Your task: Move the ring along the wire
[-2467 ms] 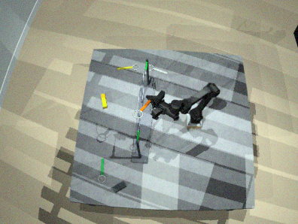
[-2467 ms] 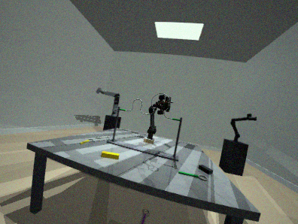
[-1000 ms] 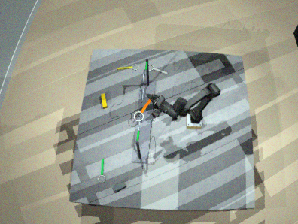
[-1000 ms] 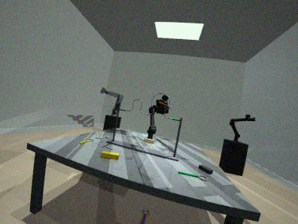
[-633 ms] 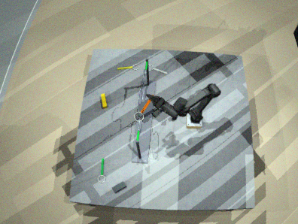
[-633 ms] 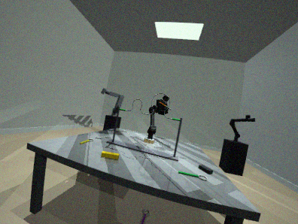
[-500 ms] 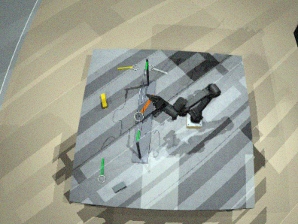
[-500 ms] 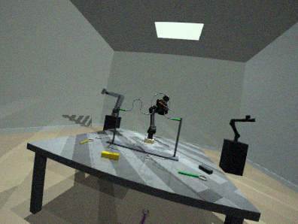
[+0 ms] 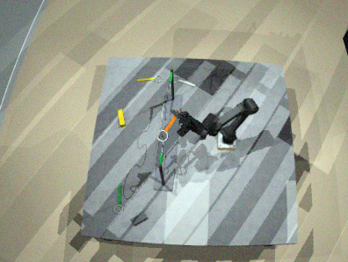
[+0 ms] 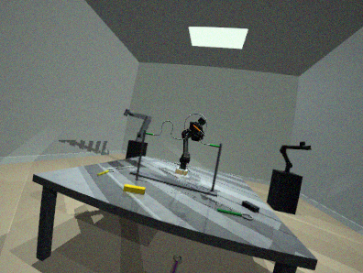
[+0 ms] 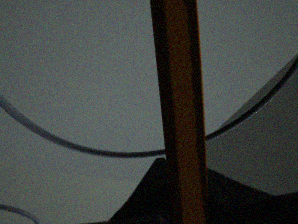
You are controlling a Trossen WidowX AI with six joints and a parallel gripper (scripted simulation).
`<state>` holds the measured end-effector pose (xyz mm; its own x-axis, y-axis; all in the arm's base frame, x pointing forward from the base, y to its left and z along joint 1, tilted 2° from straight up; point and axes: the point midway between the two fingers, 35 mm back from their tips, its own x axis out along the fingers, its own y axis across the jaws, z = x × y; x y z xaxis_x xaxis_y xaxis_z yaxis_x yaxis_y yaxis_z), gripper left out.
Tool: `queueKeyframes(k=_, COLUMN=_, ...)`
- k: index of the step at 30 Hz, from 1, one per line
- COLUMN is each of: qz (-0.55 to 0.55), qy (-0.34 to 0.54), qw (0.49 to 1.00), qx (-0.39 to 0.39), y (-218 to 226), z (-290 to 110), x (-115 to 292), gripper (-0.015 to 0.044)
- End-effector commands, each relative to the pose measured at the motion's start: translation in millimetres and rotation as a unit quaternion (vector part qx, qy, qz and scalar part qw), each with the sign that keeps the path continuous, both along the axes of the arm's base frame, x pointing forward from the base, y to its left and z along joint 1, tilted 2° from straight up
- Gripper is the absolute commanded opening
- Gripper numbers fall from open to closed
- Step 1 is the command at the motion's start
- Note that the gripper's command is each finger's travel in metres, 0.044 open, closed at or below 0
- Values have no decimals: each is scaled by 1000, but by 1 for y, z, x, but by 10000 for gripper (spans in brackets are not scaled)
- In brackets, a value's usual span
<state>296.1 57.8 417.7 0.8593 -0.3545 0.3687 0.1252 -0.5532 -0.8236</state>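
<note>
The ring (image 9: 163, 141) is white, at the lower end of the orange handle (image 9: 170, 124) (image 10: 197, 128) (image 11: 185, 90). My gripper (image 9: 177, 112) is shut on the handle's other end. In the top view the ring overlaps the wire's line, between the near green part (image 9: 161, 159) (image 10: 214, 146) and the far green part (image 9: 171, 76) (image 10: 148, 134), closer to the near one. The thin grey wire (image 10: 167, 121) (image 11: 120, 154) bends up and down between the posts and passes behind the handle in the wrist view. Whether ring and wire touch is too small to tell.
The near post (image 9: 162, 176) (image 10: 217, 167) and far post (image 9: 172, 91) (image 10: 139, 158) stand on a base. A yellow block (image 9: 121, 118) (image 10: 134, 189), a dark block (image 9: 140, 219) (image 10: 250, 206) and rings with green (image 9: 119, 194), yellow (image 9: 146, 79) and white handles (image 9: 188, 83) lie on the table.
</note>
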Motion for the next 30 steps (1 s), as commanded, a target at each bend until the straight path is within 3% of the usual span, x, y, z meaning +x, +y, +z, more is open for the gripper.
queueKeyframes(k=1, qz=2, qy=-1, qw=1000, qx=8, y=-4, z=-6, x=0, gripper=-150)
queueKeyframes(k=11, qz=3, qy=-2, qw=998, qx=69, y=-15, z=-26, x=0, gripper=-150)
queueKeyframes(k=30, qz=6, qy=-4, qw=962, qx=273, y=-26, z=-89, x=2, gripper=-150)
